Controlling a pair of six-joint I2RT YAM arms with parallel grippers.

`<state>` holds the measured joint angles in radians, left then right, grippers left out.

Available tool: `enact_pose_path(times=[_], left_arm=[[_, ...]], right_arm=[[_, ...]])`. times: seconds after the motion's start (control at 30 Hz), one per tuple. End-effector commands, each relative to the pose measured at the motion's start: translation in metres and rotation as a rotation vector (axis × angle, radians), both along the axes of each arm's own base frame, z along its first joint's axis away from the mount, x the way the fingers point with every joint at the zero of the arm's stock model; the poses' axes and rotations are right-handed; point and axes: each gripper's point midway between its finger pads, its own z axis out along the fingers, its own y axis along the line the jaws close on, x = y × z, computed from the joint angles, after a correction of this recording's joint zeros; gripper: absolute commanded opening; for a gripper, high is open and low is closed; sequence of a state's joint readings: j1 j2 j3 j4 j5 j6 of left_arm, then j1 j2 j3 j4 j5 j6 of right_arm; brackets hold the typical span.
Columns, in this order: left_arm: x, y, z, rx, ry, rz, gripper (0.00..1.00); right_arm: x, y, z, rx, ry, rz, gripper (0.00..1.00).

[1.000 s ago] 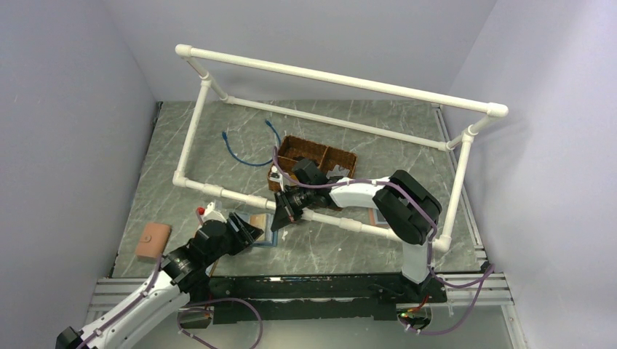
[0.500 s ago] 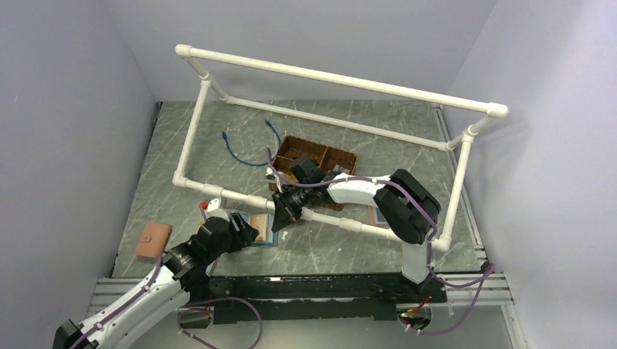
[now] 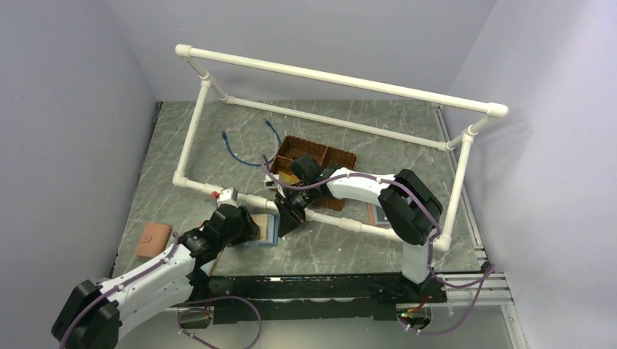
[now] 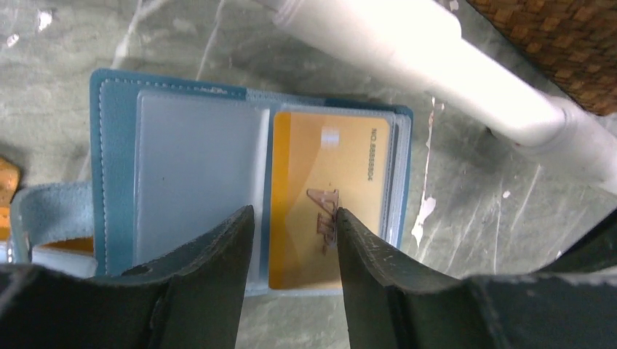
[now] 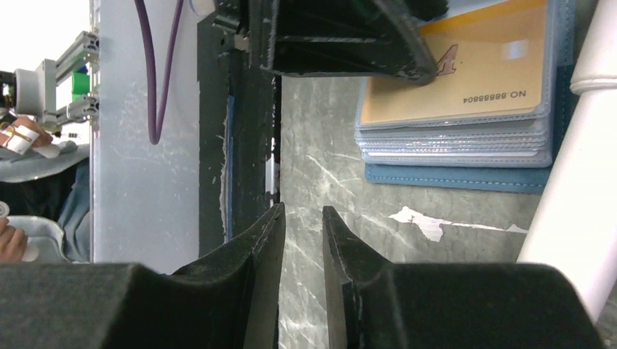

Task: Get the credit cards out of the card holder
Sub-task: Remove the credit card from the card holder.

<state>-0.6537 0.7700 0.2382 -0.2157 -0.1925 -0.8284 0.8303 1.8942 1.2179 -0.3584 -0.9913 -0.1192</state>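
Left gripper (image 4: 293,218), fingers spread, poised over the open card holder (image 4: 116,167) and its gold card (image 4: 327,189). White pipe (image 4: 436,80) crosses just behind, wicker basket (image 4: 560,43) beyond. Nearby, right gripper (image 5: 303,214) is barely parted and empty.

Pale lilac walls (image 3: 73,109) around grey marbled tabletop (image 3: 164,167)

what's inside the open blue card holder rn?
The card holder holds a gold card in one clear sleeve; the sleeve beside it looks empty. More sleeves lie stacked underneath, covered, so any cards there cannot be seen.
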Motion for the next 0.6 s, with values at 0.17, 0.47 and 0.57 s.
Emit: enact_pose_path(times=[0.17, 0.47, 0.57], left_arm=[[0.014, -0.017, 0.002, -0.014, 0.026, -0.043, 0.40], [-0.023, -0.036, -0.008, -0.211, 0.137, -0.097, 0.26], [-0.035, -0.043, -0.010, -0.288, 0.178, -0.111, 0.24]], right_arm=[[0.009, -0.009, 0.022, 0.064, -0.065, 0.003, 0.29], [0.002, -0.024, 0.009, 0.135, -0.052, -0.177, 0.44], [0.008, -0.026, 0.004, 0.087, -0.029, -0.263, 0.46]])
